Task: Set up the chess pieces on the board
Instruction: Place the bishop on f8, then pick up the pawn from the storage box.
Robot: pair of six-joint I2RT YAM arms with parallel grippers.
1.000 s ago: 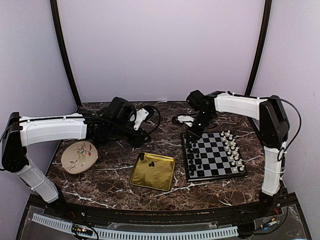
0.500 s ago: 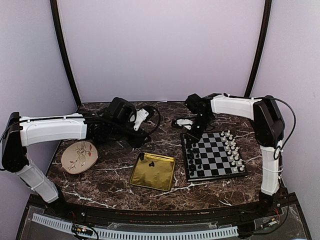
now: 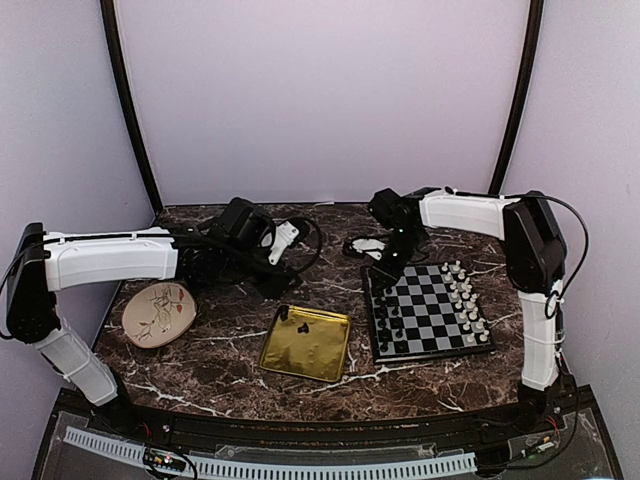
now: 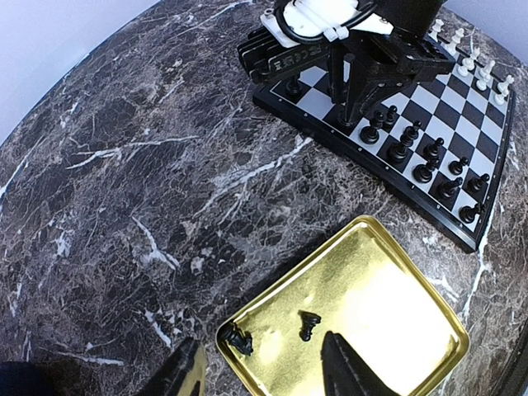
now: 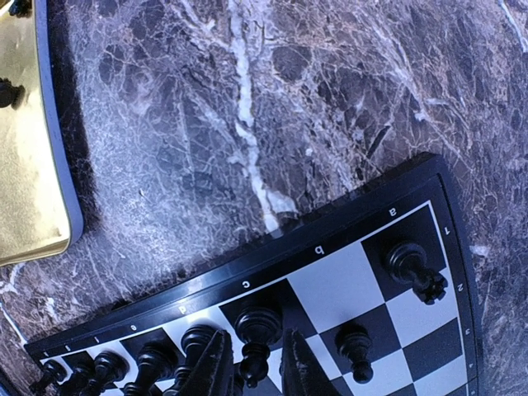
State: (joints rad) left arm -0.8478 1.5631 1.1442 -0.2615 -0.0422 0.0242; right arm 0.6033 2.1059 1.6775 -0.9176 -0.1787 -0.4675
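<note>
The right gripper (image 5: 252, 371) is down at the far left corner of the board (image 5: 272, 264). Its fingers are slightly parted and straddle a black chess piece (image 5: 254, 330) on the back row, about where the rim reads c. There seems to be a sliver of daylight on each side, so it looks like a release rather than a pinch.

To finish well, I'd say the jaws should widen evenly and the arm should rise straight up, because the neighbouring black pieces (image 5: 194, 346) stand close and a sideways drift would topple them.

The piece stands upright with its base on the square. Its long axis is square to the board and its head points up toward the wrist.

The left gripper (image 4: 264, 371) hangs spread and empty by the far rim of the gold tray (image 4: 388, 313), where two black pieces (image 4: 308, 326) lie waiting.
</note>
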